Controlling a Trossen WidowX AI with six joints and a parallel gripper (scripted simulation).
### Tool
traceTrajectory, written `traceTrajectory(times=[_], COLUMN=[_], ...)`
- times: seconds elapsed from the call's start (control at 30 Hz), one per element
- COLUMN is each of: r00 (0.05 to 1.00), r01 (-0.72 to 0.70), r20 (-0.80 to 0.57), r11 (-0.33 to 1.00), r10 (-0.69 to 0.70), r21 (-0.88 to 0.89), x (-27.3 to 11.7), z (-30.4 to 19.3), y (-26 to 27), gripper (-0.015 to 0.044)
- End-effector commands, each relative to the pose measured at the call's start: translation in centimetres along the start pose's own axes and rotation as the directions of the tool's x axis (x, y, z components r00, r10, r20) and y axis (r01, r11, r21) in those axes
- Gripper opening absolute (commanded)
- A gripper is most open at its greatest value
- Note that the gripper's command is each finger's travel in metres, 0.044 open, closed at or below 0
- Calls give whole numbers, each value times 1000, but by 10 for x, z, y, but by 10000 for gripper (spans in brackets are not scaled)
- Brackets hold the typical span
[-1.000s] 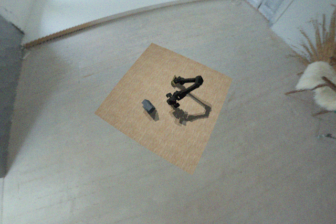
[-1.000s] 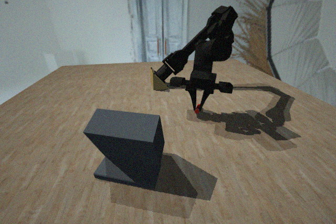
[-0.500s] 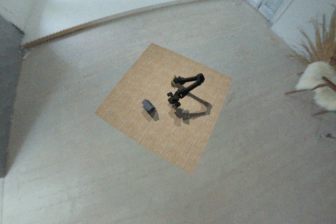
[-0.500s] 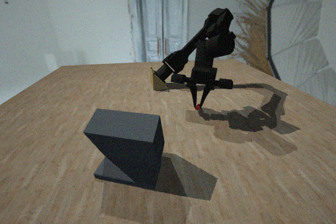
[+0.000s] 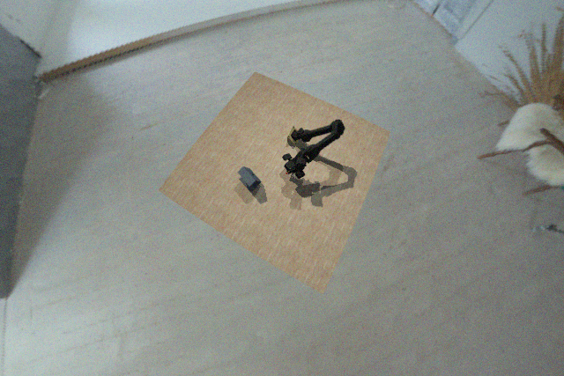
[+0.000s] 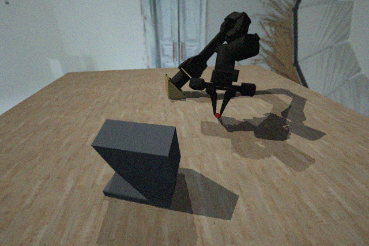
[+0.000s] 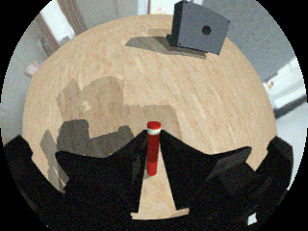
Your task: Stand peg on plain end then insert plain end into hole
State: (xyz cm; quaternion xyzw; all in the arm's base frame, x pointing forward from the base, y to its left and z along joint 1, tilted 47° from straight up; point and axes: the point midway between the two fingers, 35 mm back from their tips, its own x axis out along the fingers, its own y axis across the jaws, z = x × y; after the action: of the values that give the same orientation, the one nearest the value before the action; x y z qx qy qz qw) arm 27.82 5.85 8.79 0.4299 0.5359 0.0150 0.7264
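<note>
My gripper [image 5: 287,173] [image 6: 217,114] [image 7: 153,134] is shut on the red peg [image 6: 217,115] [image 7: 153,150], near its white-banded end. In the wrist view the white band shows just at the fingertips, and the plain end points back under the gripper. The peg is far from upright, with its banded end toward the sloped panel. It is held low over the table; the exact gap below it cannot be told. The dark grey sloped panel [image 5: 248,177] [image 6: 143,139] [image 7: 192,29] stands ahead. Its round hole [image 7: 206,30] shows in the wrist view and is hidden in the exterior view.
The wooden table [image 5: 282,235] [image 6: 74,103] [image 7: 217,91] carries the arm, whose yellowish base piece [image 5: 291,137] [image 6: 173,90] is at the back in the exterior view. The panel's block leans over a thin foot plate [image 6: 121,188]. Shadows of the arm and panel fall on the table.
</note>
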Motion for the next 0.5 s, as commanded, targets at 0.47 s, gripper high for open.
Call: traceTrajectory(times=[0.47], r00=[989], r01=[1], r20=[151], r11=[1000], r10=[-1], r21=[3], x=[-10], z=[-7], y=[0], gripper=[49])
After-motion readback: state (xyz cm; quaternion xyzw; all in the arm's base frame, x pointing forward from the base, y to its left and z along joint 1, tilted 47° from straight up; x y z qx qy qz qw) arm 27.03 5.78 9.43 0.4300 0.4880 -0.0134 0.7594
